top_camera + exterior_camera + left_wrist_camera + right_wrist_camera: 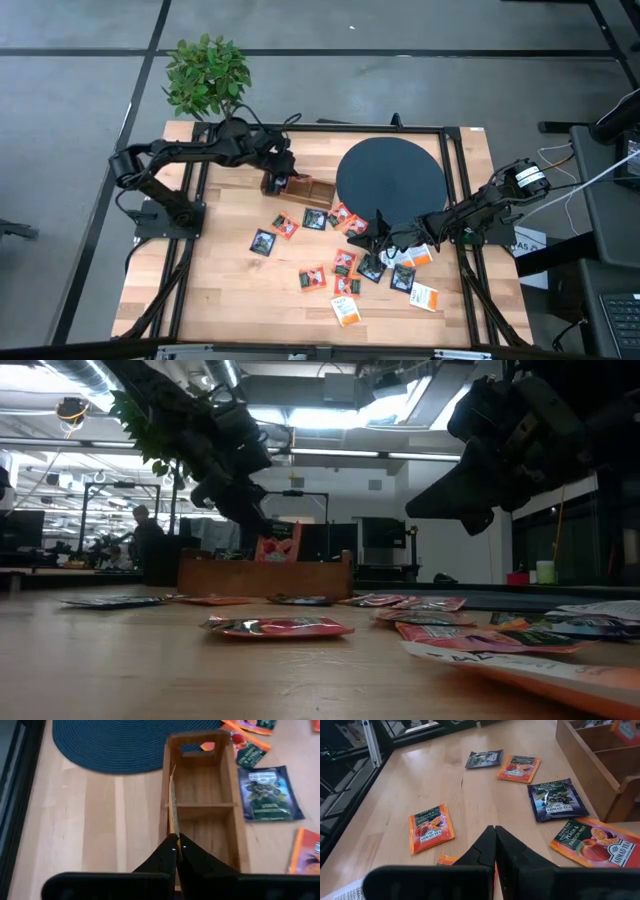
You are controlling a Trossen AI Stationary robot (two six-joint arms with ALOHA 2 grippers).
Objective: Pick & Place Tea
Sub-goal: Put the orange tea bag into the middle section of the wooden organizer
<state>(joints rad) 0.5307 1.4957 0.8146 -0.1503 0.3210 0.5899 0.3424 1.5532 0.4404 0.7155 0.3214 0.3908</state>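
Tabletop [220, 290]: loose tea sachets [345, 265] scattered around 5 o'clock from the wooden tray [300, 190].

Left gripper [176, 849] over the tray, fingers pinching one sachet [173, 805] edge-on along a compartment wall. Advice: lower it straight, clear of the divider, and release only once it is inside.

Right gripper [494, 845] hovers above the scattered sachets, fingers pressed together, empty.

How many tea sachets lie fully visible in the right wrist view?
4: orange sachet alone, dark sachet and orange-green sachet side by side farthest off, dark blue sachet beside the wooden tray. Others show only partly.
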